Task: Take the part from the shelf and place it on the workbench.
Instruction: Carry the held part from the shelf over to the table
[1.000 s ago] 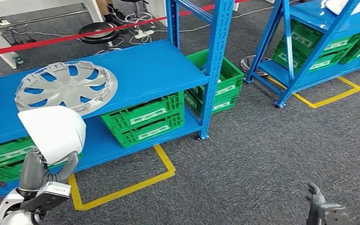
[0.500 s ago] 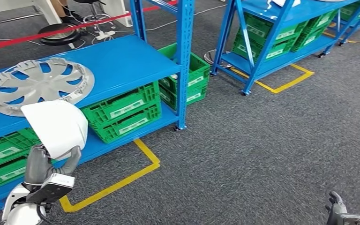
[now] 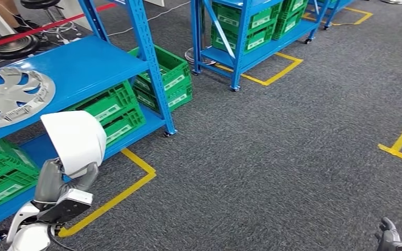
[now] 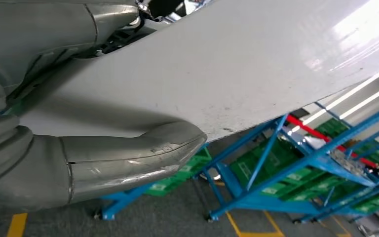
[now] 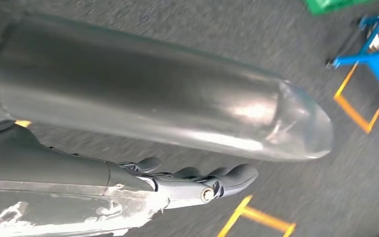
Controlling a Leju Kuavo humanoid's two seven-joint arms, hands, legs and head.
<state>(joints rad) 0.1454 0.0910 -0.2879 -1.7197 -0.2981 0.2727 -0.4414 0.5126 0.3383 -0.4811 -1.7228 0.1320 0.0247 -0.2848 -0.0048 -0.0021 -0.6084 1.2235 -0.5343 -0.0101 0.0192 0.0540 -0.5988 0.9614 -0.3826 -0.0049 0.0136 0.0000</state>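
The left hand (image 3: 57, 180) grips the white part (image 3: 76, 140) from below, thumb (image 4: 128, 160) pressed to its face, in front of the blue shelf (image 3: 84, 65). The right hand (image 3: 392, 241) hangs empty, fingers apart.

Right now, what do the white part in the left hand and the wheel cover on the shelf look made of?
White part: smooth glossy painted plastic or sheet metal, judging by its sheen; unclear which. Wheel cover: likely silver-painted moulded plastic, with a matte finish and cut-out spokes.

White curved panel part (image 3: 74, 140) (smooth, glossy) stands upright, gripped at its lower edge by the left hand (image 3: 58, 184), in front of the blue shelf (image 3: 78, 68).
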